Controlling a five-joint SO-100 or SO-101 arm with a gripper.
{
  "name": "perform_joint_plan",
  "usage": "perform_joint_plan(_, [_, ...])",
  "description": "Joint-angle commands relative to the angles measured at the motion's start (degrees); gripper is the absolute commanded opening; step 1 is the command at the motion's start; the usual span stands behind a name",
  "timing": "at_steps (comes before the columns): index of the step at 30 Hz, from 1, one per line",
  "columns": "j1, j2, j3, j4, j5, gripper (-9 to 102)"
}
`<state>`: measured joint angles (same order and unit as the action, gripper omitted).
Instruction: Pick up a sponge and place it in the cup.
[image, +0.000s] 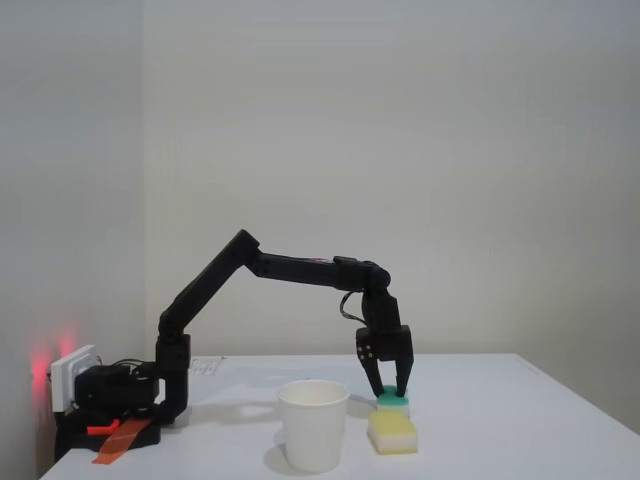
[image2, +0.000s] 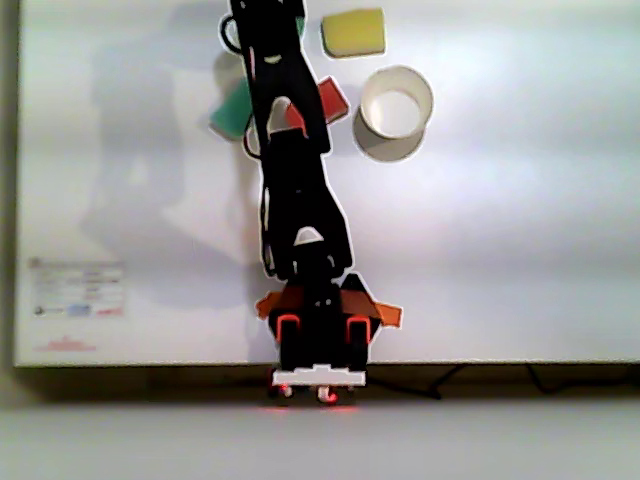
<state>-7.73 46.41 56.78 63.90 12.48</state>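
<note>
Nearest you, the tapered white paper cup (image: 313, 425) stands upright on the bench (image: 500, 420); behind it, your hand (image: 388, 392) straddles the small teal-green foam sponge block (image: 392, 402), fingers apart, its long axis hidden

A cup (image: 313, 424) stands upright on the worktop (image: 500, 420) near the front edge in the fixed view, with a second sponge (image: 393, 433) just to its right. Directly behind that sponge sits the sponge (image: 391, 401), with the arm's gripper (image: 388, 388) straddling it from above. In the other view, a block (image2: 322, 102) lies between the sponge (image2: 233, 110) on the left and the cup (image2: 396, 100) on the right.
</note>
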Motion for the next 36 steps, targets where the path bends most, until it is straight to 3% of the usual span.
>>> perform_joint_plan(1, [-0.53,3.16,-1.32,1.32,1.76,0])
perform_joint_plan(10, [0.79,23.12,-1.23,14.41,2.64,0])
perform_joint_plan(18, [8.53,42.45,2.99,21.01,-4.22,0])
perform_joint_plan(26, [21.01,62.23,27.69,14.41,-13.36,0])
perform_joint_plan(36, [29.62,81.3,59.41,0.97,-14.15,0])
